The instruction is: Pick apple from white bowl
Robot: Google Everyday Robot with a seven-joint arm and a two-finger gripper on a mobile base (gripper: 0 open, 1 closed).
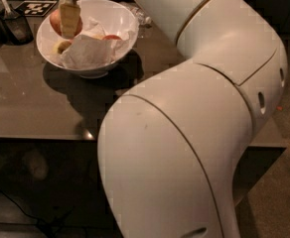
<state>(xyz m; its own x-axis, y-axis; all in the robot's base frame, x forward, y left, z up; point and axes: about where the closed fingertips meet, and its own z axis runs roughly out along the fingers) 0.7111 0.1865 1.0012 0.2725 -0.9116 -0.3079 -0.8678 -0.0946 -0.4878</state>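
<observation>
We hold the apple [56, 21] clenched in our gripper [68, 27] just inside the white bowl's [121, 24] left rim, with open table [26, 103] in front.

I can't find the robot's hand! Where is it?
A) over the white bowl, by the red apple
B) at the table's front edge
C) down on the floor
A: the gripper hangs over the far left side of the white bowl, right against the apple, above the crumpled paper.
</observation>
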